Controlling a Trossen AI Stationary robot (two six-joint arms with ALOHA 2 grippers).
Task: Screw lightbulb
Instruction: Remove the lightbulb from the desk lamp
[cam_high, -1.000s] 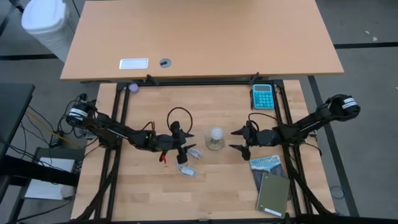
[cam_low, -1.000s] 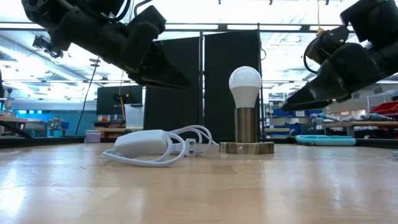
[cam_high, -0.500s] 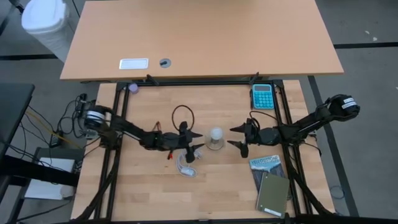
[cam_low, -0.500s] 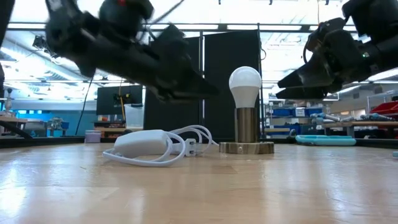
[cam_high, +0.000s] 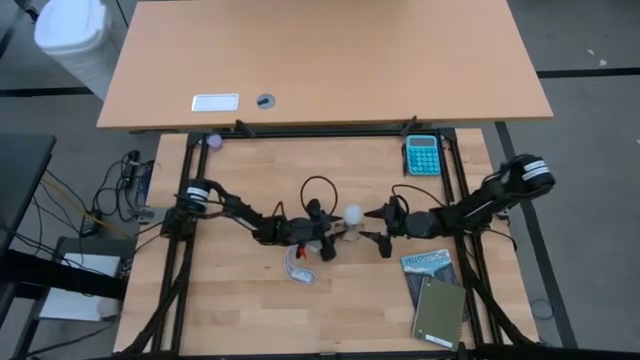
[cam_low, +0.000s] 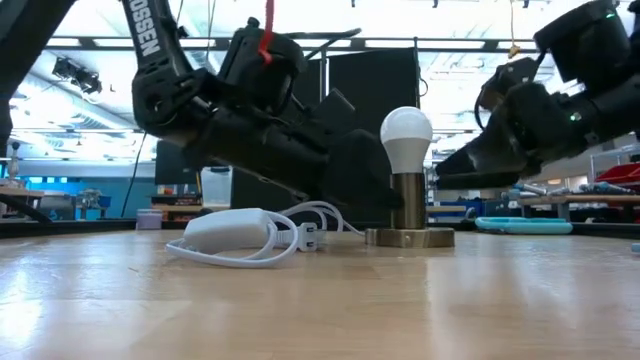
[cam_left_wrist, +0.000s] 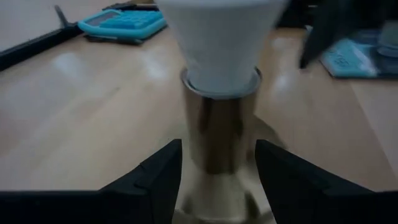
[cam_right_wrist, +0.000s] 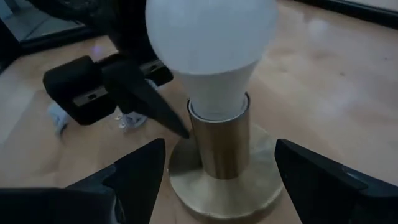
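Note:
The white lightbulb (cam_low: 406, 135) stands upright, its neck in a metal socket tube (cam_left_wrist: 221, 124) on a round base (cam_low: 410, 237) at mid-table. My left gripper (cam_high: 335, 237) has come in low from the table's left, and its fingers flank the tube. My right gripper (cam_high: 380, 230) hangs open just right of the lamp and touches nothing. In its wrist view the two fingers of my right gripper (cam_right_wrist: 219, 143) stand wide, with the lamp ahead between them. My left gripper has the socket tube's lower half (cam_left_wrist: 219, 155) between its two fingers (cam_left_wrist: 163, 171), one on each side, with a gap showing. The fingers come nearly level from the table's left, tipped a little down. The lamp stands upright on its base on the table.
A white cord with its adapter (cam_low: 240, 232) lies on the table under my left arm. A blue calculator (cam_high: 421, 155) sits at the far right and booklets (cam_high: 435, 290) lie at the near right. A second table (cam_high: 330, 60) stands beyond the far edge.
My left gripper has gone down and toward the table's right edge, ending with its fingers around the socket tube. The lamp has slid slightly to the right, still upright. My right gripper has come a little toward the lamp.

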